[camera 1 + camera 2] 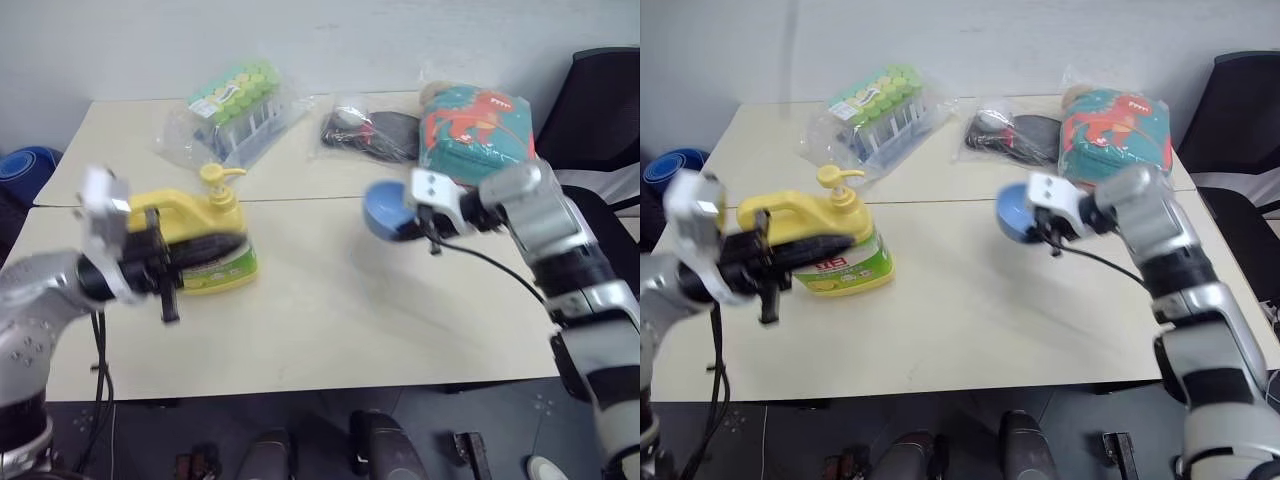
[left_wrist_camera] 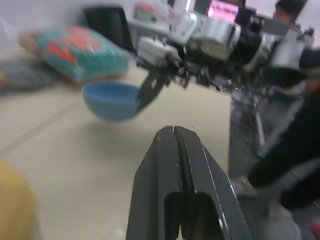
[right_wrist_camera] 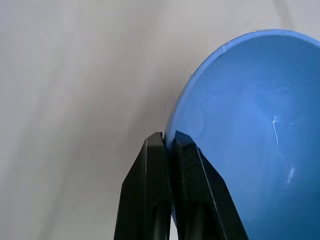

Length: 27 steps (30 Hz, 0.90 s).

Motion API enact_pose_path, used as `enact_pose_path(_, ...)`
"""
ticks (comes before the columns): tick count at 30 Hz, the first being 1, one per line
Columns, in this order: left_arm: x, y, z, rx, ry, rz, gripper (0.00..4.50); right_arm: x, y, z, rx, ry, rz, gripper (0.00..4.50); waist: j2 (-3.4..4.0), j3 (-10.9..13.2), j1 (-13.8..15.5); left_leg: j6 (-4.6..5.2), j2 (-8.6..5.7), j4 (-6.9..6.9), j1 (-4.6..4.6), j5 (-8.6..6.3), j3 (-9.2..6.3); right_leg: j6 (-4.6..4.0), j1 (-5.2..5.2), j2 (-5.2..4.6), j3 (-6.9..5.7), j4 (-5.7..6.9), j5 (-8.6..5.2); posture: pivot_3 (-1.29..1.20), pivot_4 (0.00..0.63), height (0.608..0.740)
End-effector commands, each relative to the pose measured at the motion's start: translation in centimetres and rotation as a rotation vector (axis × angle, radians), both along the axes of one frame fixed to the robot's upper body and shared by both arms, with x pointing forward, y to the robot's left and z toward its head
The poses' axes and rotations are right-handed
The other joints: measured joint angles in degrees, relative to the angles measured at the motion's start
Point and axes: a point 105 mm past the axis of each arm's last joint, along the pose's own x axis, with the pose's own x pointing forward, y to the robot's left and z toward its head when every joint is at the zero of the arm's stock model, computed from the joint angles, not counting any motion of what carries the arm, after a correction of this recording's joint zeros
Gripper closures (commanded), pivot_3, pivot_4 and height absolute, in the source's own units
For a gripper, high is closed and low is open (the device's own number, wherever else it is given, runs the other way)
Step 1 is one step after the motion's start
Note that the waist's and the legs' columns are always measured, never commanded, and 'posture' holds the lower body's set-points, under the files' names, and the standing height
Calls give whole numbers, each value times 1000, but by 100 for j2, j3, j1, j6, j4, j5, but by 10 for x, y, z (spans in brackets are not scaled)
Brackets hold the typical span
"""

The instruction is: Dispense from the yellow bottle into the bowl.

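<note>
Right claw (image 3: 169, 142) is clamped on the rim of the small round light-blue plastic bowl (image 1: 385, 210), carrying it tilted above the beige surface (image 1: 340, 310), clear of it. Left claw (image 2: 173, 131) is clenched with nothing in it, hovering just beside the handle side of the squat yellow plastic jug with pump top and green-and-white label (image 1: 200, 240), which stands upright on the surface near its left end. Bowl and jug are well apart.

Step in hand, as we read it: place the bowl under the pump spout.

How we do it well:
- Level the bowl before setting down; the pinch is on a thin rim, so it can swing or slip if we move fast.
- Land it flat, close in front of the yellow pump head (image 1: 833, 180), where the nozzle points, not behind the handle.
- Let go only once the base sits fully on the surface.
- Keep the left claw off the jug until the bowl is parked; a nudge would shift the spout.
- Then press the pump straight down, steadying the jug if it rocks.

Clutter at the back, the clear pack of green-capped tubes (image 1: 235, 105) and the teal printed pouch (image 1: 475, 125), is clear of the path.
</note>
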Motion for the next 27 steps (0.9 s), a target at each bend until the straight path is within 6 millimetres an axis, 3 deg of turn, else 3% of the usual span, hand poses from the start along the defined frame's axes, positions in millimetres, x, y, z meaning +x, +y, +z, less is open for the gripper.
enact_pose_path(1, -2, 6, -22, 80, -66, 49, 4469, 4, -16, -10, -15, -83, -23, 4500, 0, 2, -10, -1, 0, 0, 8, 1, 12, -1, -1, 2, 11, -3, 0, 0, 150, 740)
enact_pose_path(4, -5, 20, -51, 145, -70, 105, 4469, 6, -33, -31, -58, -142, -28, 4500, 0, 1, 5, 0, 4, -1, 30, 4, 30, -5, 5, 6, 26, 8, 2, 0, 150, 740)
enact_pose_path(6, -6, 26, -62, 144, -56, 138, 3910, 6, -33, -35, 16, -145, -48, 4500, -2, 2, 42, 0, 4, 0, 33, 4, 29, -6, 10, 4, 25, 5, 3, 0, 150, 740)
enact_pose_path(9, -5, 34, -72, 153, -42, 177, 3041, -1, -31, -36, 95, -149, -22, 3742, -5, 0, 148, 2, 4, 2, 31, 3, 26, -7, 13, 3, 22, -3, 3, 0, 150, 740)
enact_pose_path(15, -4, 57, -83, 193, -119, 281, 1177, -29, -30, 11, 392, -321, 105, 1665, -3, 1, 181, 9, 3, 1, 19, 1, 20, -7, 13, -1, 12, -20, 4, 0, 150, 740)
enact_pose_path(18, -13, 66, -95, 248, -143, 310, 252, -63, -32, 33, 643, -329, 145, 610, -3, 1, 187, 9, 6, 0, 20, 1, 16, -7, 17, 1, 8, -22, 4, 0, 150, 740)
enact_pose_path(20, -18, 74, -102, 287, -160, 341, 247, -90, -36, 22, 664, -317, 160, 23, -3, 1, 222, 9, 13, -7, 25, 0, 7, -7, 30, 4, -5, -33, 4, 0, 150, 740)
enact_pose_path(24, -26, 84, -113, 332, -160, 388, 247, -130, -43, -12, 633, -255, 120, 23, 2, 5, 315, 16, 19, -8, 58, -7, -1, -8, 80, 8, -14, -62, 7, 0, 150, 740)
enact_pose_path(27, -27, 85, -116, 339, -161, 408, 247, -143, -47, -30, 607, -265, 88, 23, 1, 8, 319, 41, 18, -10, 119, -20, 7, 1, 154, 7, -5, -90, 24, 0, 150, 740)
